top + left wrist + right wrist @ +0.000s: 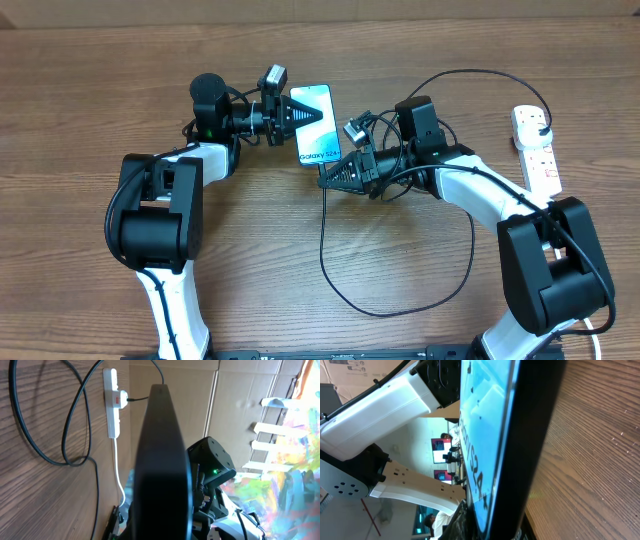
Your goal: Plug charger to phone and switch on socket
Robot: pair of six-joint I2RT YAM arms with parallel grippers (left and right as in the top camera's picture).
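From overhead, we see the left tool (298, 114) pinching the phone (320, 142) by its upper half, screen up. The right tool (336, 176) sits at the phone's lower end. The charger (322, 230) cable ends there, and that tool is clamped on the tip. The socket (536, 150) lies well right of the phone, with the white plug in it. In the left wrist view a dark edge-on slab fills the middle, the socket far beyond. The right wrist view shows the phone's lit screen and black edge, close above the worktop (600, 460). We judge the plugging-in is done. Next the right tool must let go of the tip, then comes the switch.
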